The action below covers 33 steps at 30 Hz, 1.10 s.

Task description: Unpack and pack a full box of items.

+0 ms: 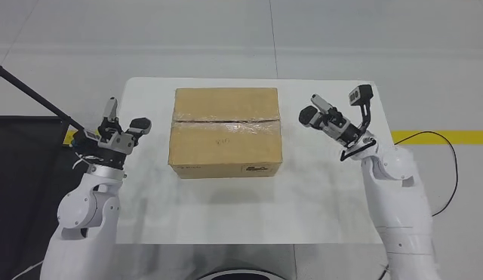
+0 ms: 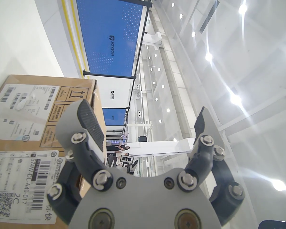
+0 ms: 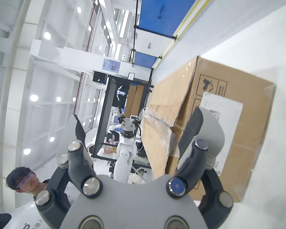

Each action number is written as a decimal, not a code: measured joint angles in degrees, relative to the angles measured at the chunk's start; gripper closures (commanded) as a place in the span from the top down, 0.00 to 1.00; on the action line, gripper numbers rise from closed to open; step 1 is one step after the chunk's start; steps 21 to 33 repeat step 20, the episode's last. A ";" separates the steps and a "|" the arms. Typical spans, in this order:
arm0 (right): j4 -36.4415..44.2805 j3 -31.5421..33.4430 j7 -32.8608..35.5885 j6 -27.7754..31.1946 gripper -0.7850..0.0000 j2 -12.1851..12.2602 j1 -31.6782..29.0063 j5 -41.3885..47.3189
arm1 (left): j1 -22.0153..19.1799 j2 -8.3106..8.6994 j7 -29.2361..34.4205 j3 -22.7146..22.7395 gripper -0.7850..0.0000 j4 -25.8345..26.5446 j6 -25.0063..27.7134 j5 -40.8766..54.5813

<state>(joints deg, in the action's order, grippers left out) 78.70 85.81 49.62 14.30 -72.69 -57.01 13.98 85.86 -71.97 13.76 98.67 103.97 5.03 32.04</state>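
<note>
Both stand spread and empty: the left gripper (image 1: pixel 126 116) off one end of the box (image 1: pixel 225 133), the right gripper (image 1: pixel 312 109) off the other, neither touching it. The tape (image 1: pixel 226 121) worries me. Tug a flap (image 1: pixel 225 103) against it and the box could slide across the table (image 1: pixel 324 204), or the card could tear. It sits mid-table, brown, shut, seam wrinkled, labels (image 2: pixel 26 110) on its ends.

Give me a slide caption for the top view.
Closed, taped cardboard box centred on the white table, left claw and right claw open on either side, touching nothing.
</note>
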 measured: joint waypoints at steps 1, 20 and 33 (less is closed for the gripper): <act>0.44 0.52 -0.64 0.40 1.00 0.09 -0.58 -0.07 | 0.16 0.02 0.20 0.18 1.00 0.14 -0.07 0.07; 0.57 0.70 -0.82 0.48 1.00 0.12 -0.73 -0.08 | 0.22 0.03 0.30 0.23 1.00 0.20 -0.12 0.08; 0.57 0.70 -0.82 0.48 1.00 0.12 -0.73 -0.08 | 0.22 0.03 0.30 0.23 1.00 0.20 -0.12 0.08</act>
